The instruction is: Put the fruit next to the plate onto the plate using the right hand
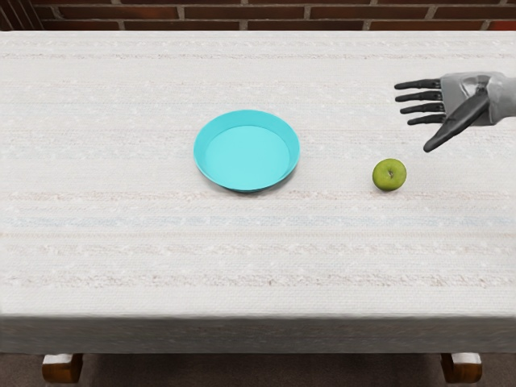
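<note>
Head view gives us the right hand (453, 101) coming in from the right edge, hovering with its four dark fingers (416, 96) spread and pointing left, the thumb (451, 129) angled down and to the left, and nothing in its grip. The apple (389, 174) sits on the surface (242, 266) below and to the left of that hand in the picture, near the thumb tip but apart from it. We see the apple lying to the right of the plate (246, 153), with a clear gap of bare surface between them. The apple is green, smooth and nearly round, so we can pick out no long axis; its small dark stem dimple faces up, towards the camera. The plate is a turquoise, shallow round dish with a raised rim and a plain matte look. The surface is pale, with a coarse woven texture in faint horizontal bands. The hand has a grey metallic palm. Behind runs a brick wall (242, 12), and brown wooden legs (62, 368) show beneath the front edge.
</note>
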